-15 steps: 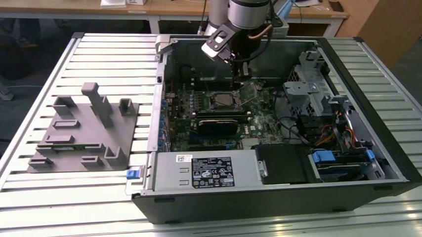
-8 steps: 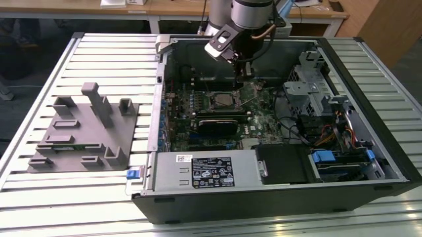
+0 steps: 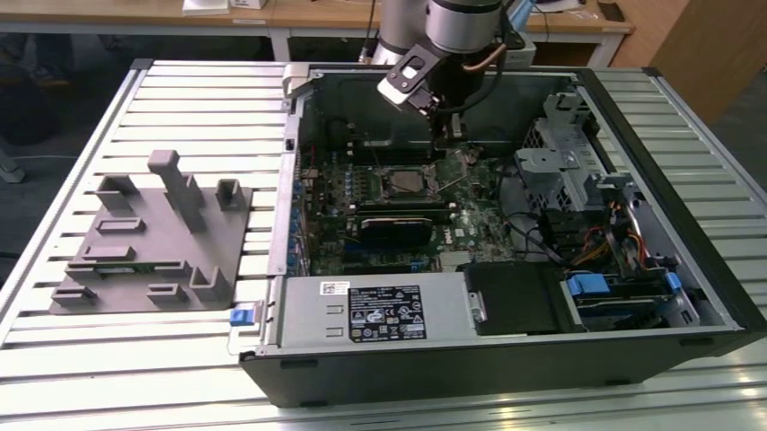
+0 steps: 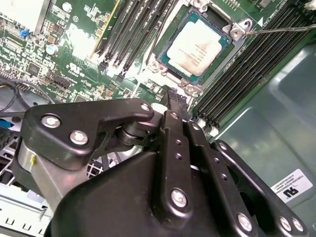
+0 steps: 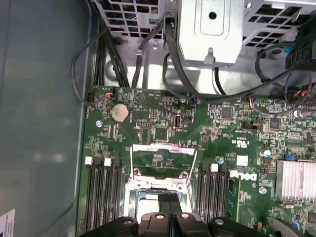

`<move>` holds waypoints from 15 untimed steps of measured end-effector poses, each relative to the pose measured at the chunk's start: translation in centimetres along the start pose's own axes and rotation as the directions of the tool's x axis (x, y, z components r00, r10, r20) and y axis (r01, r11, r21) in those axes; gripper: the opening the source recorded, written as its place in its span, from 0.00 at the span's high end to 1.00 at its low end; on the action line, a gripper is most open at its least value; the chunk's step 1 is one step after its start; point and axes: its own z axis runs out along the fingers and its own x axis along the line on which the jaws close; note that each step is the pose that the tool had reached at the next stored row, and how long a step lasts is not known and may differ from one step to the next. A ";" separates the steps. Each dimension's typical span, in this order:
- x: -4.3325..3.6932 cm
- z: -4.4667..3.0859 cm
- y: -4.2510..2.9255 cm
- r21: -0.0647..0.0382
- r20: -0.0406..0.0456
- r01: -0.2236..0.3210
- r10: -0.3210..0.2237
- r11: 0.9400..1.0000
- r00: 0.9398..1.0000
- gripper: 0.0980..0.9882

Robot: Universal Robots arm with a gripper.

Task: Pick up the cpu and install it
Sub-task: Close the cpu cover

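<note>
In the exterior view one grey fixture (image 3: pixel 150 242) is lying on the slatted table (image 3: pixel 180 117) at the exterior view's left. It is outside the one open case (image 3: pixel 504 359) and well apart from the gripper (image 3: pixel 446 135). The gripper is hanging inside the case, near the socket (image 3: pixel 401 182), and its tips are hard to make out there against the dark board.

In the second wrist view the gripper (image 4: pixel 173 96) is blocking much of the scene. Its two fingers (image 4: pixel 175 143) are pressing together with nothing between them. Just past the tips the one cpu (image 4: pixel 200 43) is sitting flat in the socket with its pale top facing up, apart from the gripper. One thin lever (image 4: pixel 281 30) is running off the picture's edge.

In the first wrist view the gripper (image 5: pixel 169 205) is being cut off at the edge and is covering part of the socket opening, so the cpu is barely showing there. One load plate (image 5: pixel 163 158) is standing raised just beyond the tips. Two banks of memory slots (image 5: pixel 102 192) are flanking the socket, one on each side of the gripper. One coin cell (image 5: pixel 120 112) is lying farther out, and one finned heatsink (image 5: pixel 296 180) is being cut off at the side
</note>
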 end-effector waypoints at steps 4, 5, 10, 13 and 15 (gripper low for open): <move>-0.01 0.00 0.23 0.000 0.000 0.000 0.000 1.000 1.000 0.99; -0.01 0.00 0.26 0.000 0.000 0.000 0.000 1.000 1.000 0.99; -0.03 0.00 0.59 0.000 0.000 0.000 0.000 1.000 1.000 0.99; -0.03 -0.01 0.61 0.000 0.000 0.000 0.000 1.000 1.000 0.99; -0.04 -0.07 0.64 0.000 0.000 0.000 0.000 1.000 1.000 0.99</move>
